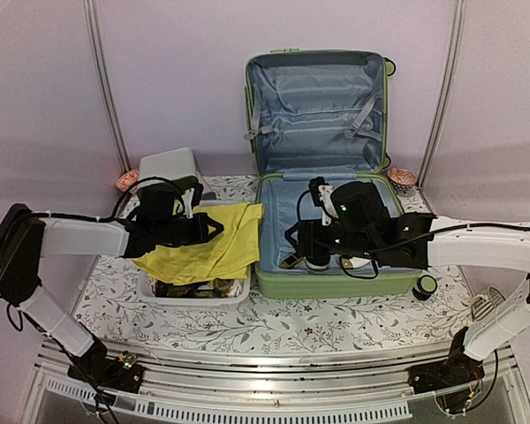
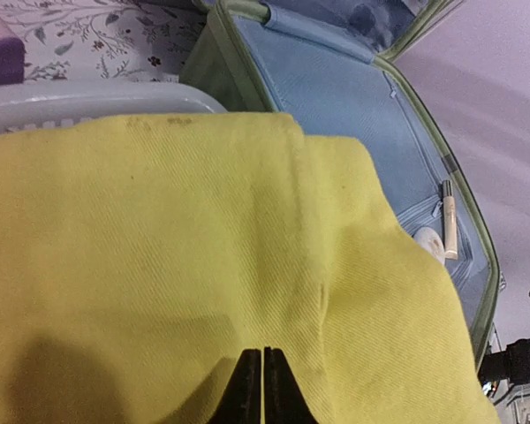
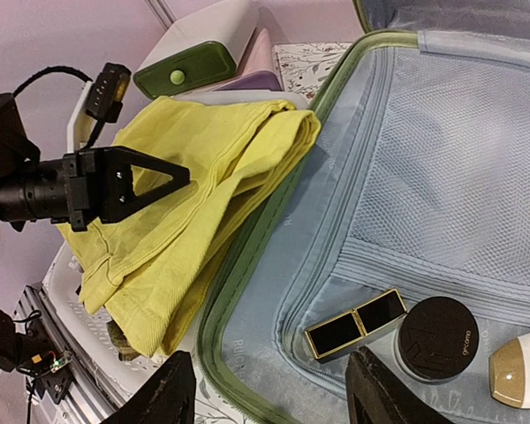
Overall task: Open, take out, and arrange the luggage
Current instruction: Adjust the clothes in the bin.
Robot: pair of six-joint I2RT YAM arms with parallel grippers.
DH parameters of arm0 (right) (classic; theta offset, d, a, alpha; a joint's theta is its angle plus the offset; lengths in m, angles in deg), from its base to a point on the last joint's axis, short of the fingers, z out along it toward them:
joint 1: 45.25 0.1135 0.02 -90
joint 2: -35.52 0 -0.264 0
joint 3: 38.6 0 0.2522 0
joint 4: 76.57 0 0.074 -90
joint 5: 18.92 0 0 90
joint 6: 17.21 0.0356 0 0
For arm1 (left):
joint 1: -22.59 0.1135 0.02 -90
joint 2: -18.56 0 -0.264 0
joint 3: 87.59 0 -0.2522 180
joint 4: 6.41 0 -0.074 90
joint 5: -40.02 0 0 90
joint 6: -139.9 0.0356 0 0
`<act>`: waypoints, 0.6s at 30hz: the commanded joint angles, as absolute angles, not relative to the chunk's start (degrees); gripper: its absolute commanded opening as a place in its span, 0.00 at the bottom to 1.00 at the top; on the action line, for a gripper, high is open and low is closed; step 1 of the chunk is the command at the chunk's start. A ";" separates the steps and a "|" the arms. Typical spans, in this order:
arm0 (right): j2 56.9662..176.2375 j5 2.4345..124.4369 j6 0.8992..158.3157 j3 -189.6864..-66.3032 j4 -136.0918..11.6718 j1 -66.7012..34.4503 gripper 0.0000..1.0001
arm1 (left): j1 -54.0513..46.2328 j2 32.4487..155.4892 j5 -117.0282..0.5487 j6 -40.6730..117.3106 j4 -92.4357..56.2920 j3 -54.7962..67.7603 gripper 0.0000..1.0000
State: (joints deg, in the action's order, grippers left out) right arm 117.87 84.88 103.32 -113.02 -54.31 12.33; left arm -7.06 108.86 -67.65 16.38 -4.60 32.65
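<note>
Top view: the luggage (image 1: 318, 97) lies open, its lid upright at 12 o'clock. The right gripper (image 1: 296, 247) hangs over its lower half. The left gripper (image 1: 214, 228) sits at 9 o'clock of it, above a yellow garment (image 1: 208, 256) draped on a white basket (image 1: 194, 298).

Left wrist: its 2 fingers (image 2: 250, 389) are pressed together over the garment, with the luggage at 1 o'clock.

Right wrist: the jaws are spread wide and grip nothing. The luggage rim runs between them, and the lining stretches toward 2 o'clock.

Yellow cloth (image 1: 210, 247) draped over white basket (image 1: 190, 301) (more clothes (image 1: 187, 288) under it); blk jar (image 3: 437, 338) just beside blk-gold case (image 3: 353, 324)
</note>
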 commanded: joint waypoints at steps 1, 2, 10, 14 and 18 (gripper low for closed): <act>119.66 80.04 101.57 -114.12 -55.35 11.94 0.60 | -8.05 100.32 -61.94 21.68 -16.65 31.75 0.08; 120.44 79.15 101.38 -114.61 -55.01 11.93 0.60 | -8.07 98.52 -61.34 21.98 -18.48 31.91 0.10; 121.92 77.01 102.27 -114.67 -55.95 11.96 0.61 | -8.08 89.30 -55.61 19.88 -33.77 36.86 0.12; 121.96 77.59 102.17 -114.77 -55.96 11.90 0.61 | -8.08 87.93 -56.48 18.73 -29.50 43.36 0.12; 122.08 78.28 101.77 -115.53 -55.48 11.93 0.61 | -8.25 87.15 -57.48 18.41 -29.67 42.55 0.10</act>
